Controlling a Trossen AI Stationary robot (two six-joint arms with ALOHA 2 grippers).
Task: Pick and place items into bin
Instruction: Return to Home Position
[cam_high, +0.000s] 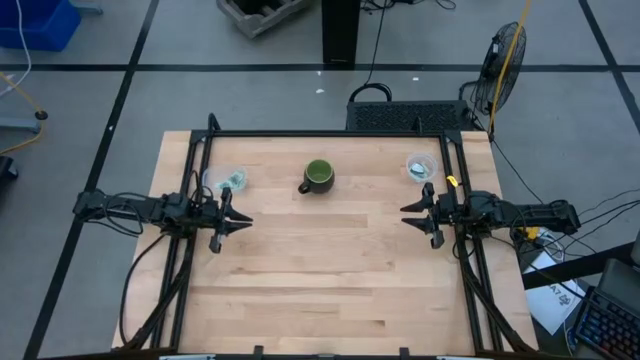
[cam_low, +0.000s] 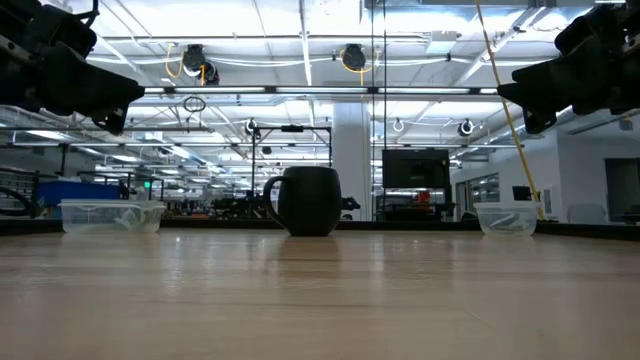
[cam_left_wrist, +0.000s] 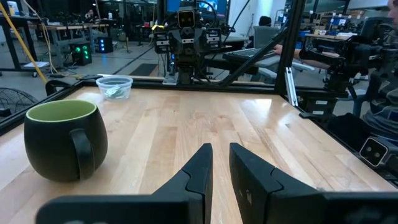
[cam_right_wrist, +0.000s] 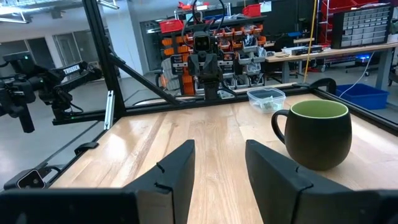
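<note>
A dark mug with a pale green inside (cam_high: 318, 176) stands at the table's middle, toward the far edge. Two clear plastic tubs sit on either side of it, the left tub (cam_high: 227, 181) and the right tub (cam_high: 421, 167). Each holds small pale green and white packets (cam_left_wrist: 115, 91) (cam_right_wrist: 267, 103). My left gripper (cam_high: 247, 221) (cam_left_wrist: 220, 147) hovers above the left side of the table, pointing right, its fingers a narrow gap apart. My right gripper (cam_high: 404, 212) (cam_right_wrist: 219, 142) hovers above the right side, pointing left, open wider. Neither holds anything.
A black frame (cam_high: 330, 133) runs along the table's far edge and down both sides by the arm bases. Bare wood (cam_high: 325, 280) stretches between the grippers and toward the near edge. In the low view both arms (cam_low: 60, 60) (cam_low: 585, 55) hang well above the tabletop.
</note>
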